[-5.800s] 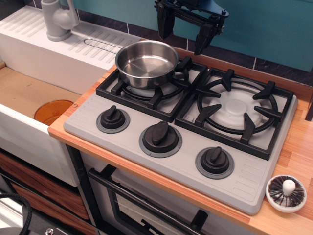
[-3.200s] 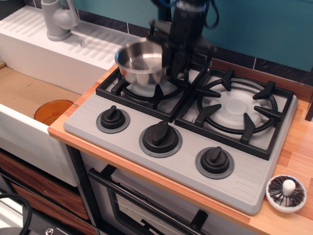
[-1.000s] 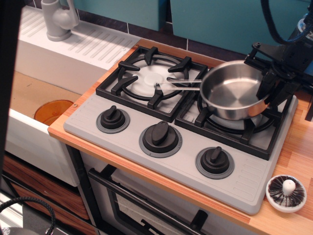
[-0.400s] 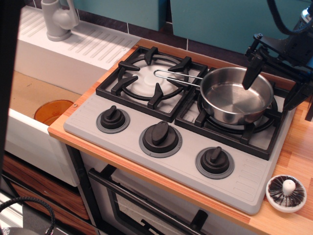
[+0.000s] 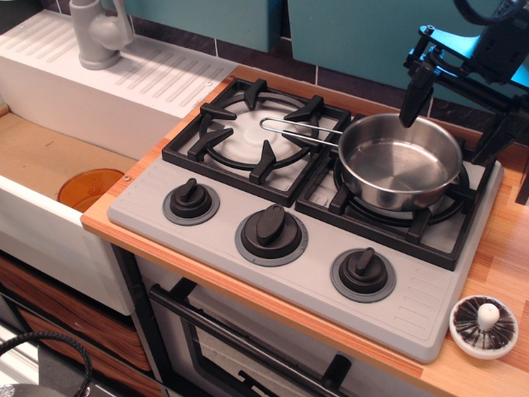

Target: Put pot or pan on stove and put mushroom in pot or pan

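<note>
The shiny steel saucepan point(image 5: 401, 161) sits on the right burner of the grey stove point(image 5: 289, 260), its thin wire handle point(image 5: 293, 131) pointing left over the left burner. My gripper point(image 5: 456, 116) hangs open and empty just above the pan's far right rim, fingers spread wide. The mushroom point(image 5: 483, 325), white-rimmed with dark gills and a white stem knob, lies on the wooden counter at the front right corner, off the stove.
Three black knobs point(image 5: 271, 231) line the stove's front. A white sink unit with a grey faucet point(image 5: 97, 33) stands at the back left, with an orange disc point(image 5: 89, 187) in the basin. A teal wall runs behind.
The pan was carried from the left burner to the right burner and set down. My gripper has let go of it, opened wide and risen slightly.
</note>
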Robot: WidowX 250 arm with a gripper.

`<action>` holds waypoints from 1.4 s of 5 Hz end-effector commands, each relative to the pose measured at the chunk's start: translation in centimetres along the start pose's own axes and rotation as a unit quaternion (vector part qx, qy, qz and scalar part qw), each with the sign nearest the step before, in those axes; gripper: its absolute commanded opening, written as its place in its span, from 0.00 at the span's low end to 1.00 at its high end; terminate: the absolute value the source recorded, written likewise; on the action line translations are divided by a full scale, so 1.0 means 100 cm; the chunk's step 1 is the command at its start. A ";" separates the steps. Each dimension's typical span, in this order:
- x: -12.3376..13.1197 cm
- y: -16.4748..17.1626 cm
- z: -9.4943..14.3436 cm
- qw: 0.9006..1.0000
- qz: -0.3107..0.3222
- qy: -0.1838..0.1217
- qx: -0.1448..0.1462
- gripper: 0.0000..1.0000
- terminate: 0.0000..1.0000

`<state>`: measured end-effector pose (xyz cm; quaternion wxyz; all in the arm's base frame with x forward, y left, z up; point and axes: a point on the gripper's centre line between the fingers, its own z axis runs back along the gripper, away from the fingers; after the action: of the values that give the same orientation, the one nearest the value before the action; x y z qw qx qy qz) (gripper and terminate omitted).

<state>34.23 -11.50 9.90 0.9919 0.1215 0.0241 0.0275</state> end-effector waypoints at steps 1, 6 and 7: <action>0.006 0.006 0.032 0.999 0.013 -0.042 -0.021 1.00 0.00; -0.071 -0.060 0.011 0.991 0.068 -0.093 -0.060 1.00 0.00; -0.080 -0.070 0.002 0.990 0.079 -0.102 -0.057 1.00 0.00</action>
<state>25.80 -18.54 6.87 0.9896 0.0896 -0.0679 0.0896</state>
